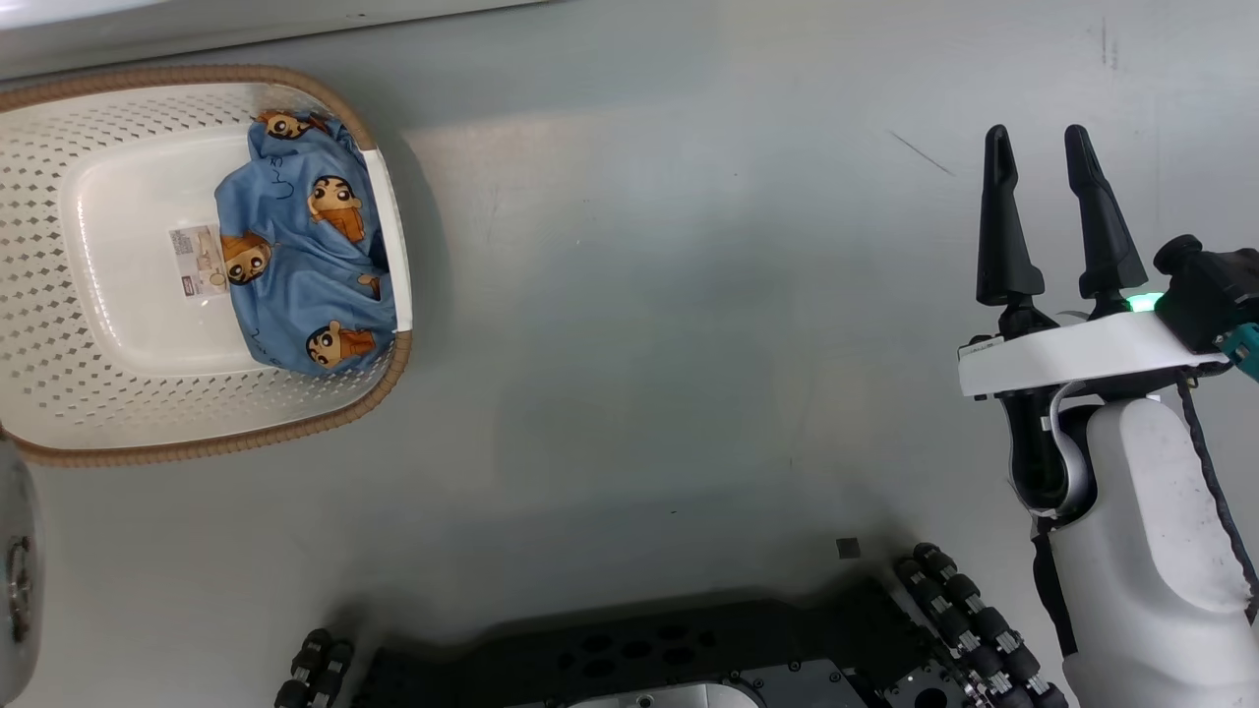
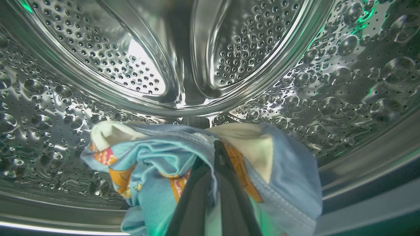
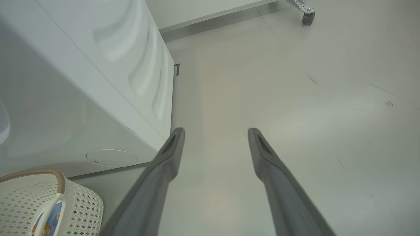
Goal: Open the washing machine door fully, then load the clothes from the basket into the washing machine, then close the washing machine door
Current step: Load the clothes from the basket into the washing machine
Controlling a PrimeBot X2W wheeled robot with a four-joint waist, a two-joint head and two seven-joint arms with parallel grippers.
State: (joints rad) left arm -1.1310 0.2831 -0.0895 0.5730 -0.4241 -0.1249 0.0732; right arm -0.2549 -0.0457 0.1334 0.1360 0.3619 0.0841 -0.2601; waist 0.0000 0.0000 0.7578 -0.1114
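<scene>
**Head view.** The basket stands on the floor at the far left. The clothes, light blue with cartoon faces, lie bunched against the basket's right-hand wall. They partly cover the label on the basket floor. The robot's dark base runs along the bottom edge. At the right, the right gripper is held above the floor, well apart from the basket, with its fingers pointing up the view. Its jaws stand apart and hold nothing.

**Left wrist view.** The left gripper is inside the perforated steel drum of the washing machine. Its jaws are closed tight on a garment of light blue, orange-printed and cream cloth. The cloth bunches around both fingers and hides their tips. The garment sits over the lower drum wall; contact with that wall cannot be determined.

**Right wrist view.** The washing machine's white cabinet occupies the left side, seen at its corner, with the round flap low on the front panel. One end of the basket shows at the lower left, just beside that corner, with blue cloth visible past its handle. The right gripper's jaws are spread wide over the floor, with nothing between them. A caster wheel stands at the upper right.
</scene>
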